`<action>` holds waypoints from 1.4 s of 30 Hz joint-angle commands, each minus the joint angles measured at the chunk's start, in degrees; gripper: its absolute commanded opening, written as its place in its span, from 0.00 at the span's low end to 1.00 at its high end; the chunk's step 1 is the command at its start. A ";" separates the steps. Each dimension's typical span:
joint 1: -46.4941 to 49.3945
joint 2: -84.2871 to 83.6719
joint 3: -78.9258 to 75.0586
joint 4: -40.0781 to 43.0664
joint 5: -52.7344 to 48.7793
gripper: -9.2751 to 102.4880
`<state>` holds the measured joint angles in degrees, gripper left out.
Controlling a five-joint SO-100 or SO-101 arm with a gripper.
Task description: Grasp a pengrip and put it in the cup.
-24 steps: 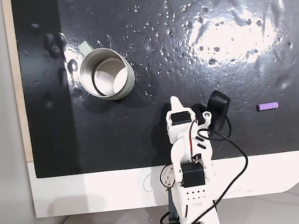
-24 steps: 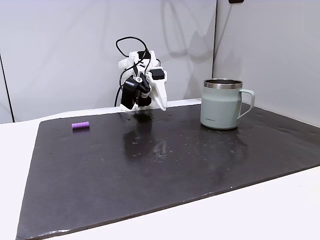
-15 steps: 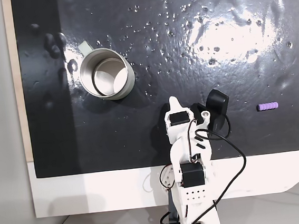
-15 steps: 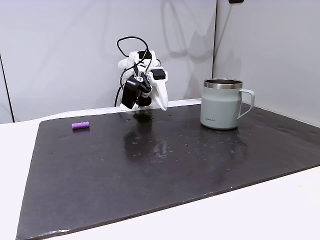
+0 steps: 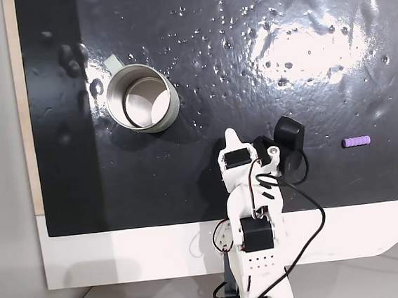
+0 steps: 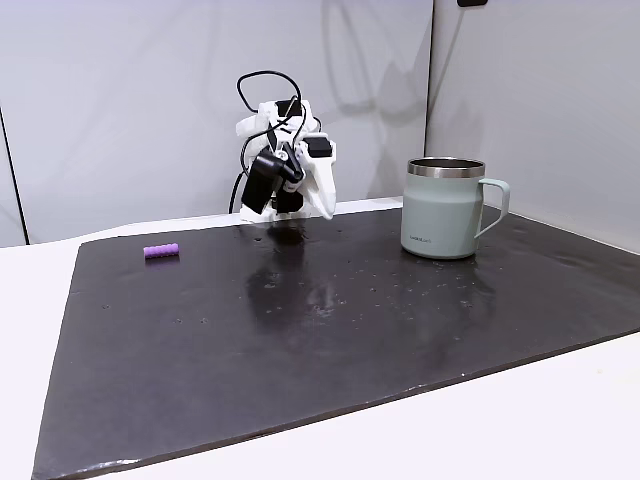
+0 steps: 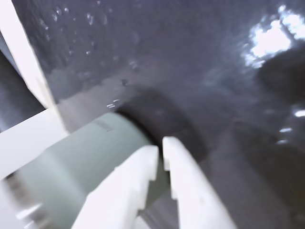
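Slightly lifted since the earlier pictures, the arm's black wrist part sits a touch higher; nothing else has shifted. Its claw (image 7: 161, 148) is clenched, white fingers nearly touching, holding nothing. The pengrip (image 5: 356, 141) lies alone on the black mat (image 6: 330, 330) atop the white counter (image 5: 125, 258), well apart from the claw. The cup (image 5: 142, 98) stands upright on the opposite side, nothing lying between.

- A glossy black mat (image 5: 198, 64), dotted with small bubbles and glare, covered most of the white tabletop (image 5: 125, 258).
- Pale grey wall panels (image 6: 130, 100) stood behind the tabletop in a fixed view.
- The mat (image 7: 190, 57) looked blurred in the wrist view.
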<state>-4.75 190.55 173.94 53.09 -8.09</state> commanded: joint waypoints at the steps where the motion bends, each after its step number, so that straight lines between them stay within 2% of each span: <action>1: 2.02 -1.76 -12.39 2.11 -2.11 0.08; 4: 4.13 -10.28 -22.59 5.89 -2.55 0.08; 9: 9.58 -23.55 -42.89 17.75 -2.64 0.09; 13: 13.97 -29.09 -52.82 26.46 -7.12 0.09; 17: 20.48 -35.16 -60.73 31.46 -11.43 0.09; 27: 37.09 -54.76 -78.49 37.44 -20.48 0.11; 33: 45.70 -66.45 -85.34 38.23 -26.89 0.13; 39: 55.02 -86.66 -100.72 43.42 -32.87 0.17; 42: 58.54 -94.57 -105.82 43.59 -35.42 0.23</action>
<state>50.36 101.78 75.50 96.15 -40.87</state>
